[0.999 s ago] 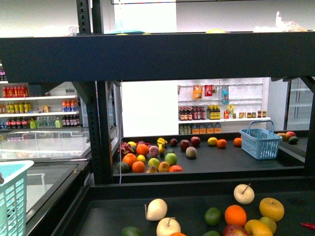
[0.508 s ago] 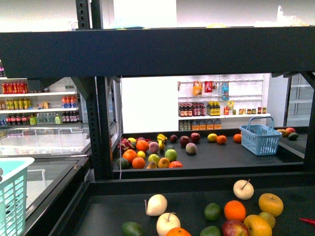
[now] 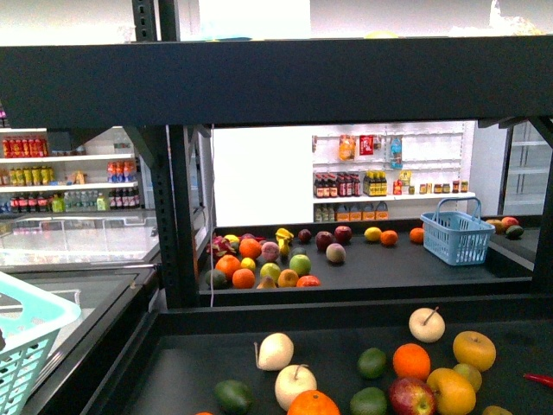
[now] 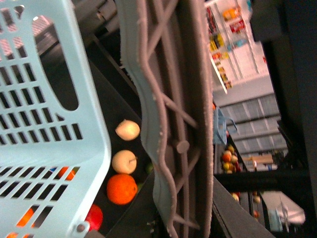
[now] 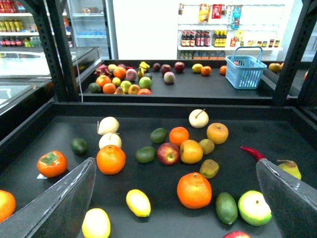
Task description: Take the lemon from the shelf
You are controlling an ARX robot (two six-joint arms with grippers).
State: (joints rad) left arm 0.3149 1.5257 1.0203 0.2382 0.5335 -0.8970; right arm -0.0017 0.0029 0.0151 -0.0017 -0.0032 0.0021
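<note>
Two small bright-yellow oval lemons lie on the near black shelf tray [image 5: 29, 144] in the right wrist view. One lemon [image 5: 138, 203] is beside the large orange [image 5: 194, 190]; the other [image 5: 96, 223] lies by the nearer finger [image 5: 54, 208]. My right gripper [image 5: 176, 168] is open and empty above the tray, its jaws wide apart over the fruit. My left gripper [image 4: 163, 99] is shut on the pale blue basket [image 4: 49, 99]. The basket also shows at the front view's lower left [image 3: 26, 346]. The shelf's top beam [image 3: 276, 82] crosses the front view.
Oranges, apples, limes, cream round fruits, a persimmon [image 5: 51, 163] and a red chilli [image 5: 252, 152] lie around the lemons. A second blue basket [image 3: 458, 233] and more fruit sit on the far tray. Perforated posts [image 3: 177, 216] stand left; white store shelving [image 3: 389, 186] is behind.
The front view has shifted, so more of the near tray's fruit shows at the bottom. The pale blue basket at the left edge has risen and tilted further into view.
</note>
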